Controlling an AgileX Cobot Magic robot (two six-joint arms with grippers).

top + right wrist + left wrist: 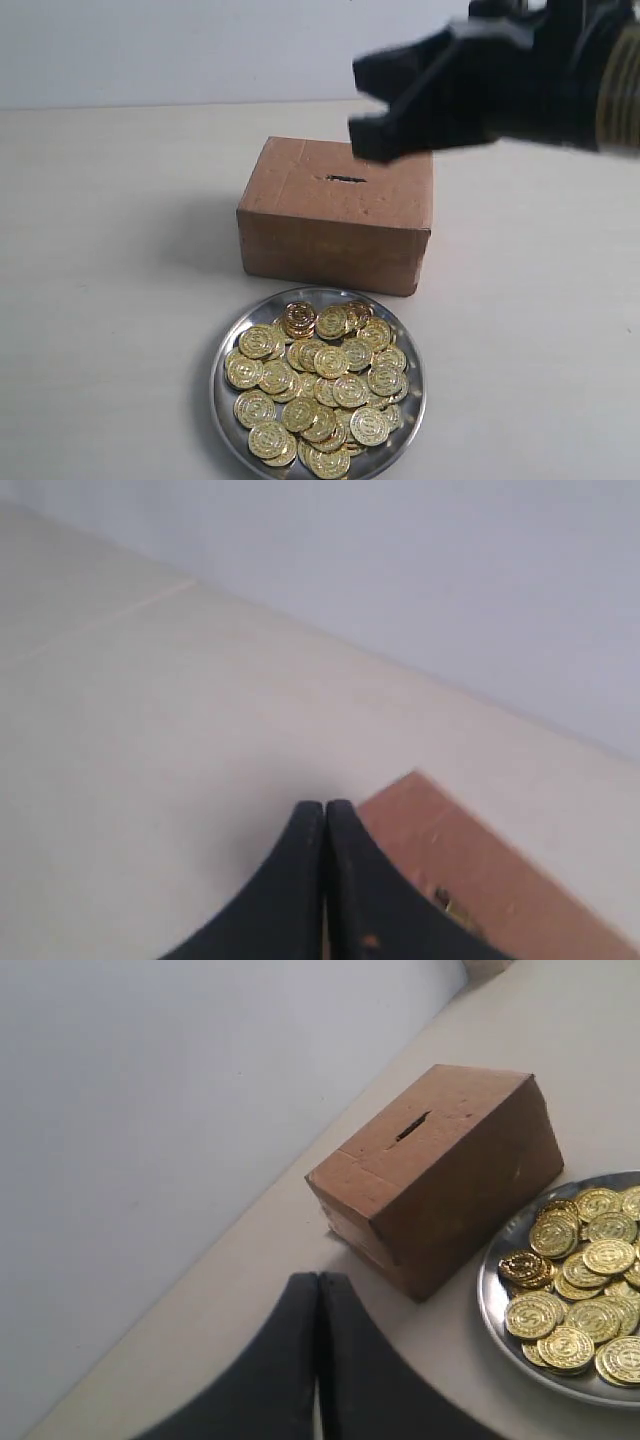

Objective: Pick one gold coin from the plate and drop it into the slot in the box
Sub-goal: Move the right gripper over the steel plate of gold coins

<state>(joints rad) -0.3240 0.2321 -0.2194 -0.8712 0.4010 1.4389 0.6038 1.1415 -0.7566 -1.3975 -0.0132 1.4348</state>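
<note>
Right gripper [324, 812] blurred in the exterior view, above the far right part of the box [335, 235]. Fingers pressed flat together, no coin visible between them, hence no telling of any grasp. Left gripper [318, 1295] likewise clenched on nothing, left of the box and outside the exterior view.

Box in the middle of the table [110, 280], with the slot [345, 179] running left to right in its top face. Plate [218, 410] just beside the box's near face, heaped with gold coins [320, 385]. Small golden glint on the box top in the right wrist view, too small to identify.

Step in hand, by judgement: fetching a coin.
- Spread the fingers before descending.
- Choose a coin lying uppermost at the far edge of the heap.
- Pinch it without dragging neighbours.
- Carry it edge-down, aligned with the slit's length.
- Release only once centred over the slot.
</note>
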